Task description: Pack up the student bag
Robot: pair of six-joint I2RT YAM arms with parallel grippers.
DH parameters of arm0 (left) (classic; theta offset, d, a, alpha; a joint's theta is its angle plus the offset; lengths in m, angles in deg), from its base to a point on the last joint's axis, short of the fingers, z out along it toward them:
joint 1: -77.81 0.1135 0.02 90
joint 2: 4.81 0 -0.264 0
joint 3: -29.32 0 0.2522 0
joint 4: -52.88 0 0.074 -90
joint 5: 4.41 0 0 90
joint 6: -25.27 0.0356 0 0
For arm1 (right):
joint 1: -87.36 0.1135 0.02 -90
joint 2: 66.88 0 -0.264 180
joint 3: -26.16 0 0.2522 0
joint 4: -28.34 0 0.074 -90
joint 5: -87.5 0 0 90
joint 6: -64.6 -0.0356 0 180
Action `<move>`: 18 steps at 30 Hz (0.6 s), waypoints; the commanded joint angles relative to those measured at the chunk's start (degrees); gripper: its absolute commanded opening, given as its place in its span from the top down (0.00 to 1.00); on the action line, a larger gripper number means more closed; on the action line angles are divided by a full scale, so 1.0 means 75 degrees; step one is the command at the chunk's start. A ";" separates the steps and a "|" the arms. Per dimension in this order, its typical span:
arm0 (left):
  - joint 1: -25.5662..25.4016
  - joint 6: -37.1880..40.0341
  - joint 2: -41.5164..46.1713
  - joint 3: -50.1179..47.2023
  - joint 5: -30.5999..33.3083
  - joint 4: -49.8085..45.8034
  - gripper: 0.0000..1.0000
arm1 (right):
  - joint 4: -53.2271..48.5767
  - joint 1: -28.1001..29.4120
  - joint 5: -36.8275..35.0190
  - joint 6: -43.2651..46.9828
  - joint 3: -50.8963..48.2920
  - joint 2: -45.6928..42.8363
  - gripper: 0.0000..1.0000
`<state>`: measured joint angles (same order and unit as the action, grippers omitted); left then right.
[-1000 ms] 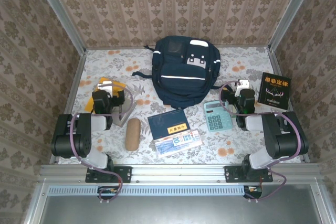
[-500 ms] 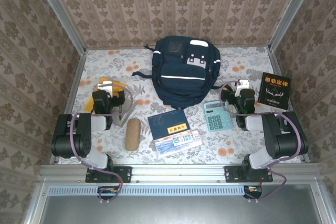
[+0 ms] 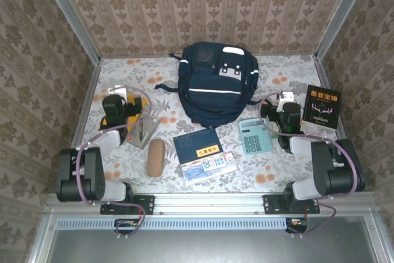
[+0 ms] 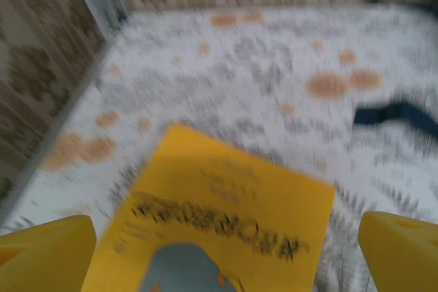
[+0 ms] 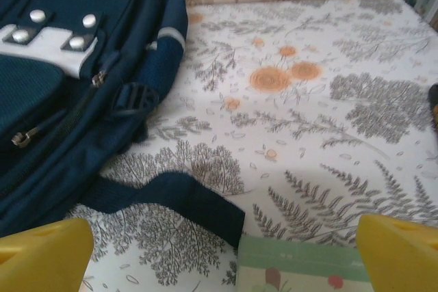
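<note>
The student bag (image 3: 213,87), a dark navy backpack with a thin white stripe, lies zipped at the table's back centre. In the right wrist view it appears as the bag (image 5: 61,66) with a loose strap (image 5: 178,200). My left gripper (image 3: 118,95) hangs open over a yellow book (image 4: 226,217) at the left; its yellow fingertips (image 4: 44,251) are spread wide with nothing between them. My right gripper (image 3: 285,100) is open too, to the right of the bag, with a pale green printed card in view between its fingertips (image 5: 400,251).
In front of the bag lie a calculator (image 3: 255,135), a navy booklet (image 3: 197,145), a printed packet (image 3: 209,167), a brown pouch (image 3: 155,156) and a grey flat piece (image 3: 143,129). A black book (image 3: 322,106) sits at the right. Patterned walls enclose the table.
My left arm has swung to the left and reached further back, and its wrist view is blurred by motion. The right arm has shifted only slightly. The objects have not moved.
</note>
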<state>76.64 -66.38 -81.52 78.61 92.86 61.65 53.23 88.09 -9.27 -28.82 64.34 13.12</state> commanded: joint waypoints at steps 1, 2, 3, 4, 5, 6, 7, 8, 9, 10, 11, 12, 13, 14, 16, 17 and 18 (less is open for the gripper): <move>0.0216 -0.1386 0.0831 0.1565 0.0383 -0.3141 0.00 | -0.1345 -0.0037 -0.0993 -0.0782 0.0632 -0.1019 0.00; 0.0264 -0.1805 0.0883 0.2068 0.0351 -0.3898 0.00 | -0.1659 -0.0055 -0.1308 -0.1235 0.0769 -0.1217 0.00; 0.0311 -0.2091 0.0887 0.2570 0.0160 -0.4595 0.00 | -0.2181 -0.0082 -0.1503 -0.1727 0.1005 -0.1438 0.00; 0.0361 -0.2233 0.0858 0.2921 -0.0106 -0.5118 0.00 | -0.2556 -0.0094 -0.1494 -0.1957 0.1182 -0.1571 0.00; 0.0378 -0.2263 0.0832 0.3263 -0.0401 -0.5501 0.00 | -0.3011 -0.0109 -0.1418 -0.2114 0.1425 -0.1735 0.00; 0.0373 -0.2342 0.0807 0.3529 -0.0637 -0.5744 0.00 | -0.3471 -0.0109 -0.1404 -0.2326 0.1651 -0.1863 0.00; 0.0371 -0.2444 0.0806 0.3618 -0.0791 -0.5840 0.00 | -0.3867 -0.0109 -0.1462 -0.2643 0.1846 -0.1952 0.00; 0.0369 -0.2559 0.0767 0.3704 -0.1029 -0.5940 0.00 | -0.4157 -0.0143 -0.1378 -0.2804 0.2033 -0.2011 0.00; 0.0319 -0.2613 0.0703 0.3776 -0.1286 -0.6038 0.00 | -0.4297 -0.0144 -0.1157 -0.2740 0.2162 -0.2030 0.00; 0.0205 -0.2696 0.0619 0.3863 -0.1377 -0.6159 0.00 | -0.4388 -0.0145 -0.0971 -0.2698 0.2254 -0.2031 0.00; 0.0062 -0.2739 0.0542 0.3907 -0.1388 -0.6260 0.02 | -0.4578 -0.0145 -0.0855 -0.2735 0.2379 -0.2031 0.01; -0.0175 -0.2745 0.0454 0.3956 -0.1434 -0.6321 0.04 | -0.4789 -0.0145 -0.0775 -0.2834 0.2507 -0.2012 0.00; -0.0433 -0.2755 0.0367 0.3999 -0.1395 -0.6373 0.05 | -0.4944 -0.0145 -0.0624 -0.2855 0.2601 -0.1991 0.00; -0.0687 -0.2796 0.0268 0.4036 -0.1290 -0.6445 0.05 | -0.5069 -0.0143 -0.0455 -0.2884 0.2674 -0.1969 0.00; -0.1309 -0.3046 0.0017 0.4075 -0.1139 -0.6530 0.06 | -0.5215 -0.0135 -0.0091 -0.2995 0.2765 -0.1914 0.00; -0.1571 -0.3215 -0.0108 0.4064 -0.1105 -0.6522 0.07 | -0.5232 -0.0133 0.0149 -0.2972 0.2778 -0.1897 0.00; -0.1884 -0.3410 -0.0271 0.4036 -0.1078 -0.6505 0.08 | -0.5235 -0.0112 0.0430 -0.2936 0.2778 -0.1852 0.00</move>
<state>67.40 -87.12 -81.61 107.28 85.32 16.73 18.76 87.24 -12.42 -49.06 83.29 -1.50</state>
